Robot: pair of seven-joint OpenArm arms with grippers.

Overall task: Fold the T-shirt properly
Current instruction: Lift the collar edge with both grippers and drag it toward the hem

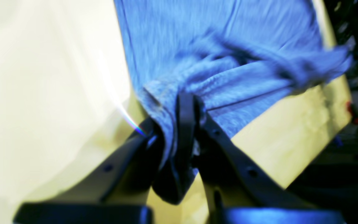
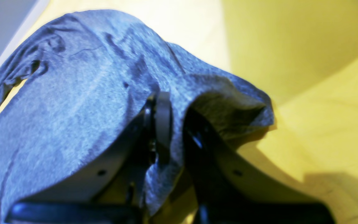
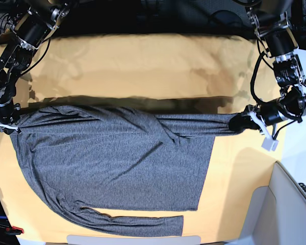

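The T-shirt point(image 3: 117, 163), dark grey and long-sleeved, lies spread on the yellow-orange table cloth point(image 3: 143, 66) with its upper edge pulled taut between both grippers. At the right of the base view, my left gripper point(image 3: 238, 124) is shut on a bunched end of the fabric; the left wrist view shows the T-shirt point(image 1: 222, 53) pinched between the black fingers point(image 1: 185, 112). At the left edge my right gripper point(image 3: 11, 124) is shut on the other end, with the T-shirt point(image 2: 73, 93) draped over its fingers point(image 2: 163, 118). One sleeve point(image 3: 137, 222) lies along the bottom edge.
A grey-white bin or panel point(image 3: 290, 204) stands at the lower right, past the cloth's edge. Dark cables and equipment point(image 3: 158, 15) run along the back of the table. Bare cloth lies beyond the shirt and to its lower right point(image 3: 234, 194).
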